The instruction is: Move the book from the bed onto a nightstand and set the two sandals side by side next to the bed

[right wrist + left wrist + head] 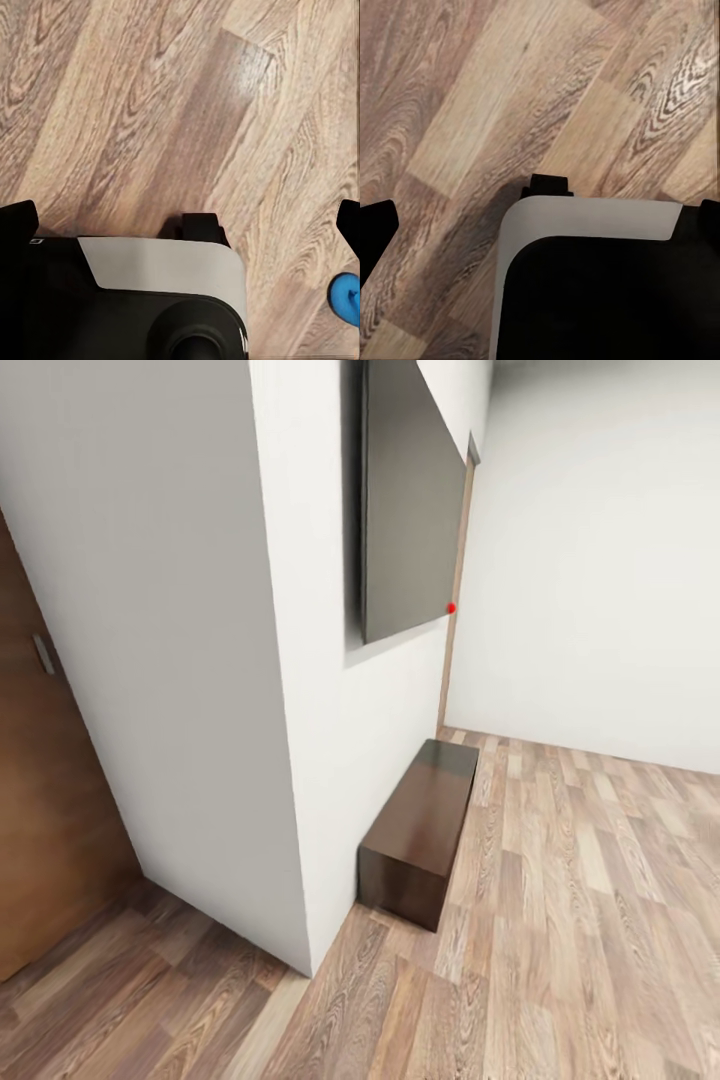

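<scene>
I face a white wall corner in a room with a wood-plank floor; the book, the bed and the nightstand are out of view. In the right wrist view a small bright blue rounded piece, seemingly the end of a sandal [346, 298], lies on the floor at the picture's edge, beside my base. My right gripper [184, 225] hangs open over the floor, its black fingertips [18, 223] wide apart with nothing between them. My left gripper [540, 221] is open too, pointing down at the planks and my white-and-black base [585, 225].
A brown door [50, 780] stands at the left. A long dark-wood low sideboard [420, 830] runs along the wall under a dark wall panel [410, 500]. Open plank floor [590, 900] stretches right, up to a white far wall.
</scene>
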`<state>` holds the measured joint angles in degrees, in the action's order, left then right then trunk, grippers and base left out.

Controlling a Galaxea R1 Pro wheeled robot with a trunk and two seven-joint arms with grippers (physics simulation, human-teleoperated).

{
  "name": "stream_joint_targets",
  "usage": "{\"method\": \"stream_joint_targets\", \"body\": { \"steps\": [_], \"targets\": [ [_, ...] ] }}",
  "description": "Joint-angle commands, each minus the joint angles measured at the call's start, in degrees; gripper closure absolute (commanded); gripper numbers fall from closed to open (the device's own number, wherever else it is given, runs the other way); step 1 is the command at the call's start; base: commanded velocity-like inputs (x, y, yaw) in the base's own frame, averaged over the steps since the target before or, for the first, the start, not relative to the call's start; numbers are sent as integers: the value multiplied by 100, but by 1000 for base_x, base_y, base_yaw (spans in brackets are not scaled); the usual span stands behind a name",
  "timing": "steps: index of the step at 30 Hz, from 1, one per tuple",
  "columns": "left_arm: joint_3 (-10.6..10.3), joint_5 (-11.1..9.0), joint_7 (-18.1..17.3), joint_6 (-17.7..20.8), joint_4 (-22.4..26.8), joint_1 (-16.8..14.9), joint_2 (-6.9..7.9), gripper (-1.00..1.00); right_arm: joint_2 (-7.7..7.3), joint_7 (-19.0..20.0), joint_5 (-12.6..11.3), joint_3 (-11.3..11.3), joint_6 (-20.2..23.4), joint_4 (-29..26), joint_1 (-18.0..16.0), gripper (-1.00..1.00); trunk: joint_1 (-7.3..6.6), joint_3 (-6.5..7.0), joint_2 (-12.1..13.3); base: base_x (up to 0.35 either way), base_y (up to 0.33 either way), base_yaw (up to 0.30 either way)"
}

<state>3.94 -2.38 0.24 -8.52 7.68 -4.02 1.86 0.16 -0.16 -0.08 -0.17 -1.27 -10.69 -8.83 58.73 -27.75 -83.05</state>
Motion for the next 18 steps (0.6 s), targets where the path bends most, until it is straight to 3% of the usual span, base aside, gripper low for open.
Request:
{"method": "stream_joint_targets", "body": {
  "steps": [1,18],
  "targets": [
    [23,-24,-7,-18,-3,-2,-4,-100,1,-2,-1,-2,-13,5,-5,-100,0,-6,-3,0,0,-286],
    [19,-17,-7,-27,-3,-2,-10,-100,1,-2,-8,-10,-13,5,-5,-100,0,-6,-3,0,0,-286]
  ]
}}
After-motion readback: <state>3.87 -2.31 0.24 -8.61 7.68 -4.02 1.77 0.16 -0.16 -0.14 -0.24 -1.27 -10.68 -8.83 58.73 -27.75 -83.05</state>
